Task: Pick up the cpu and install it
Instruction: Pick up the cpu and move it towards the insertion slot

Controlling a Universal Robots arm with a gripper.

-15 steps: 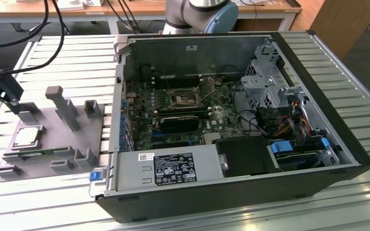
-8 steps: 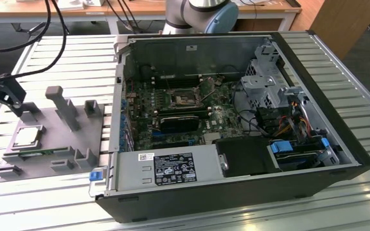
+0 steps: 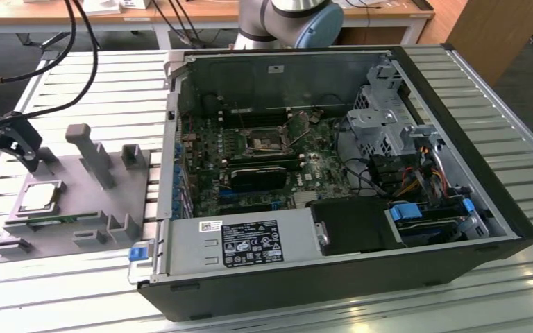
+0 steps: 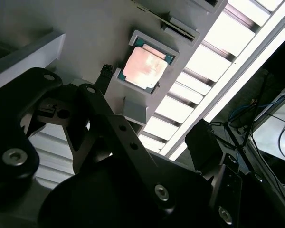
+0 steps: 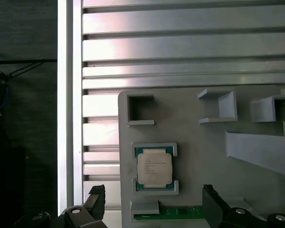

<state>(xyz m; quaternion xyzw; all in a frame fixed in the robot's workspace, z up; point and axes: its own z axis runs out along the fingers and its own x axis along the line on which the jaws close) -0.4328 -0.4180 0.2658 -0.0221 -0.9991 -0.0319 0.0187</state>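
Observation:
The cpu (image 3: 41,196) is a small square chip with a silver top and a greenish edge. It lies flat in a recess of the grey holder block (image 3: 95,205) at the exterior view's left. My gripper (image 3: 21,149) hangs just above and behind the chip, open and holding nothing. In the first wrist view the cpu (image 5: 154,166) lies a little beyond the gripper (image 5: 154,204), whose two black fingertips (image 5: 97,199) stand wide apart. The second wrist view shows the cpu (image 4: 145,68) past the gripper (image 4: 152,102). The motherboard socket (image 3: 266,142) sits inside the open computer case (image 3: 341,270).
A thin green memory stick (image 5: 168,212) lies in the holder block's slot close to the chip. Grey posts (image 3: 86,149) rise from the block beside the gripper. The case walls, a drive cage (image 3: 387,118) and cables surround the motherboard. The slatted metal table (image 3: 53,284) ends near the block.

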